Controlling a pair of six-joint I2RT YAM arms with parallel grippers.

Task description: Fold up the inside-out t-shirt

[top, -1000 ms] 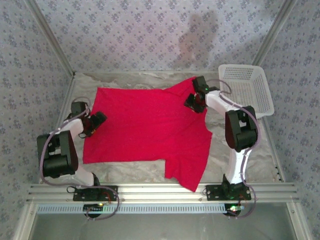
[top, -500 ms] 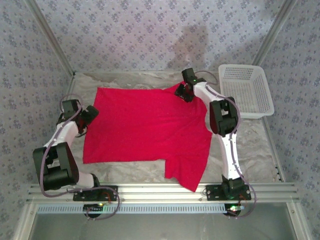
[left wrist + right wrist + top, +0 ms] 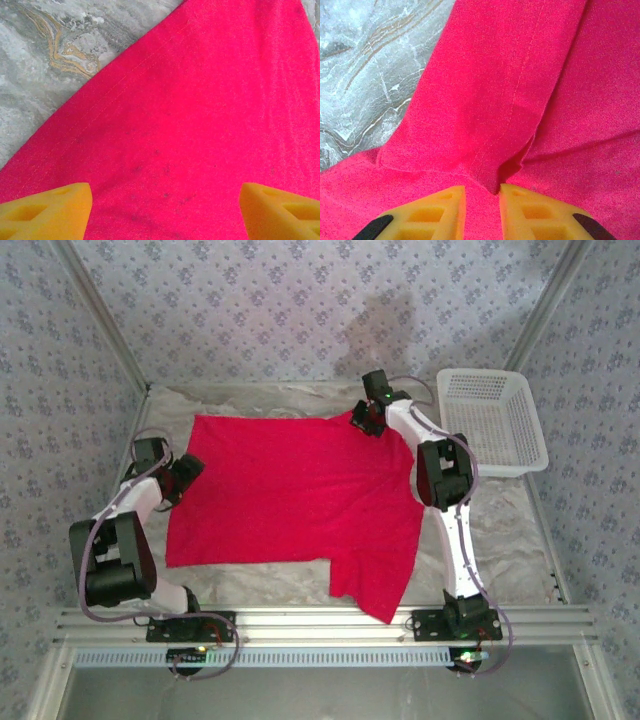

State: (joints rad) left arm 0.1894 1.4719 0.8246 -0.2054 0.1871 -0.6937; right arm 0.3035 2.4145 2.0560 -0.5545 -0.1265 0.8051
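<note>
top external: inside-out t-shirt (image 3: 290, 490), bright red, spread flat over the middle of the grey marbled table (image 3: 500, 530); one corner trailing toward the near rail on the right; white basket (image 3: 520, 455) at the far right, apart from the cloth; left gripper (image 3: 188, 472) at the shirt's left edge, low over the hem; right gripper (image 3: 362, 425) at the far right corner of the shirt, beside the sleeve.

left wrist: yellow fingers (image 3: 50, 210) set wide apart, jaws open, nothing between them but flat red cloth below; stitched hem running diagonally, bare table surface beyond it at upper left.

right wrist: yellow fingers (image 3: 430, 210) with black pads, drawn in narrow, jaws closed on a raised fold of the shirt; tip of the fold sitting in the slim gap between them, red cloth filling that gap; seam line running up the fold; marbled table at upper left, more red cloth to the right and below.
</note>
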